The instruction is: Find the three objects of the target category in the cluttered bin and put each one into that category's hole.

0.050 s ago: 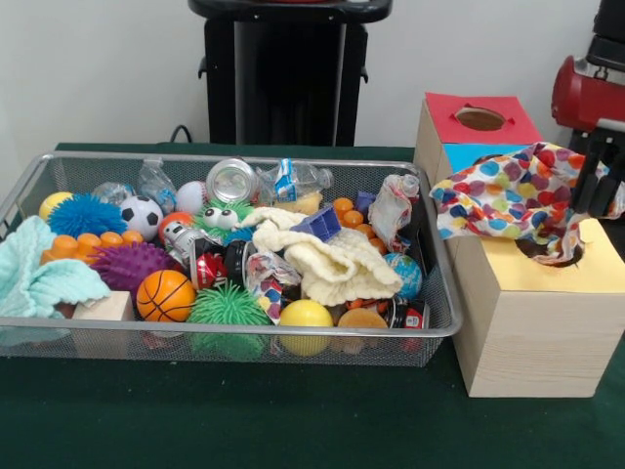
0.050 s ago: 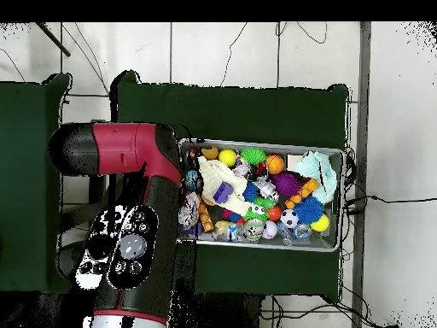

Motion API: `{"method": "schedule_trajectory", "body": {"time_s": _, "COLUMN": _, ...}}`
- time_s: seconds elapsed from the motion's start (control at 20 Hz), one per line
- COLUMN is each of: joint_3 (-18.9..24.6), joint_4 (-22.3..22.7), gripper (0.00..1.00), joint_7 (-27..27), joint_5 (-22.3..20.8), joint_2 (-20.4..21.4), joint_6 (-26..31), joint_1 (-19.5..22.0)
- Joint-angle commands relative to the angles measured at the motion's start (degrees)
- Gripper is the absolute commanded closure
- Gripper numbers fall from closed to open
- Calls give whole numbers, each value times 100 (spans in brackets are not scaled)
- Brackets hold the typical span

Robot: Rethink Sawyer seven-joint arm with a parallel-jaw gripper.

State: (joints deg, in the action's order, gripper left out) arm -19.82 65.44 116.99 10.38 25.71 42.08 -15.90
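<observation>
- Currently the wire bin (image 1: 444, 313) sits on the green worktop (image 1: 244, 420), packed with toys and cloths.
- Wooden box (image 1: 532, 337) stands just right of the bin in the front view; its top has a red panel (image 1: 508, 125) with a round hole (image 1: 480, 118), a blue strip behind the cloth, and a yellow panel (image 1: 598, 262).
- Spotted cloth (image 1: 508, 200) lies draped over the middle of the box top, one end hanging into the opening in the yellow panel.
- Arm (image 2: 136, 222) reaches over the box side of the bin in the overhead view and hides the box there.
- Claw (image 1: 598, 181): dark parts show at the right edge of the front view, touching the spotted cloth; it is closed, gripping the cloth.
- Cloths left in the bin: cream knit cloth (image 1: 337, 264) across the middle, mint cloth (image 1: 39, 278) over the left end.
- Balls in the bin: basketball (image 1: 165, 295), yellow ball (image 1: 306, 314), soccer ball (image 1: 143, 215), blue spiky ball (image 1: 86, 215), purple spiky ball (image 1: 127, 264), green spiky ball (image 1: 227, 307).
- Clear plastic jar (image 1: 232, 181) lies at the far wall of the bin.
</observation>
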Motion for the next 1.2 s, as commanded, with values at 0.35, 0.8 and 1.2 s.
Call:
{"method": "schedule_trajectory", "body": {"time_s": 0.35, "joint_3": 246, "joint_4": -93, "gripper": 100, "joint_7": 720, "joint_5": -215, "joint_2": -760, "joint_6": 557, "joint_1": 207}}
{"method": "schedule_trajectory", "body": {"time_s": 0.8, "joint_3": 287, "joint_4": -111, "gripper": 100, "joint_7": 753, "joint_5": -68, "joint_2": -810, "joint_6": 602, "joint_1": 240}}
{"method": "schedule_trajectory", "body": {"time_s": 1.2, "joint_3": 562, "joint_4": 186, "gripper": 100, "joint_7": 550, "joint_5": 96, "joint_2": -266, "joint_6": 289, "joint_1": 323}}
